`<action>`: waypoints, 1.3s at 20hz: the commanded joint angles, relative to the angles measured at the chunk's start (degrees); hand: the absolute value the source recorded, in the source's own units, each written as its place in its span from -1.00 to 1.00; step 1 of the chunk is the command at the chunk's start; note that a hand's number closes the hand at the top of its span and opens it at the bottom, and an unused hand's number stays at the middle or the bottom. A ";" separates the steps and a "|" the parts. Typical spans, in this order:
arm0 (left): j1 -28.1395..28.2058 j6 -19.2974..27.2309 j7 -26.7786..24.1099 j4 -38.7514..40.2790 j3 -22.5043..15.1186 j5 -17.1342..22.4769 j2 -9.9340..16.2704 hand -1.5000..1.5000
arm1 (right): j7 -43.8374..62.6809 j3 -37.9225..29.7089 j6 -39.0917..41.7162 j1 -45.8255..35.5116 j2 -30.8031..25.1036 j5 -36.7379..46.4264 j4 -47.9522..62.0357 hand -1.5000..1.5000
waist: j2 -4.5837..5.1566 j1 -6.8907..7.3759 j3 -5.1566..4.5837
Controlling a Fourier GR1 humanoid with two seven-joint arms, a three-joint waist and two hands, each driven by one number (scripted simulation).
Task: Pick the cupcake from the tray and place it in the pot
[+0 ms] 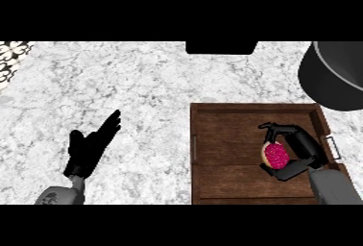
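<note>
The right hand (294, 151) is curled round the cupcake (275, 155), thumb and fingers pinching its pink-topped body from either side, over the right half of the wooden tray (212, 187); whether the cupcake has left the tray floor or rests on it cannot be told from this steep view. The main risk from here looks to be the lift: if the hand travels toward the pot (333, 72) without rising enough, the cupcake or the fingers could catch the tray's raised far wall, or the metal handle (333, 146) at its right side, and the pinch could turn the cupcake out of the fingers. A second risk is at the pot itself, whose dark rim stands just beyond the tray's far right corner and is cut off by the view's edge, so its full opening is not visible; a low approach could strike the rim. Open room is generous to the left, where the marble counter (106, 81) lies bare between tray and left hand (89, 144), which rests spread with fingers straight, well apart from the tray. The path up and to the right is short but crowded.
</note>
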 commanded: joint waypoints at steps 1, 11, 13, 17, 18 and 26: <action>0.67 1.38 -0.30 -0.02 1.94 0.45 0.38 0.00 | -1.67 -13.69 -6.54 5.48 -8.21 -4.95 5.37 1.00 | 1.27 -3.98 1.82; 0.94 -1.70 -1.21 -0.56 0.65 0.65 0.66 0.00 | -7.59 -33.30 -16.30 9.18 -22.27 -9.69 21.52 1.00 | 1.44 0.35 1.81; 1.57 -0.55 2.33 -3.86 -0.96 -0.52 -0.22 0.00 | -11.04 -33.31 -17.87 7.70 -22.59 -8.21 26.18 1.00 | 1.28 0.92 1.80; -0.85 -2.90 2.69 -2.12 1.96 1.34 0.79 0.00 | -8.93 -32.87 -23.12 4.25 -24.97 -6.69 24.67 1.00 | 1.19 0.67 1.67; -0.40 -1.36 -0.07 0.02 0.48 -1.34 -0.81 0.00 | -10.44 -32.59 -22.11 5.38 -26.63 -5.89 24.87 1.00 | 1.19 0.53 1.66; -0.57 0.50 -2.01 3.68 -0.14 -3.40 -4.17 0.00 | 6.24 -28.22 -27.76 2.25 -31.46 -1.56 12.59 1.00 | 1.11 0.31 1.54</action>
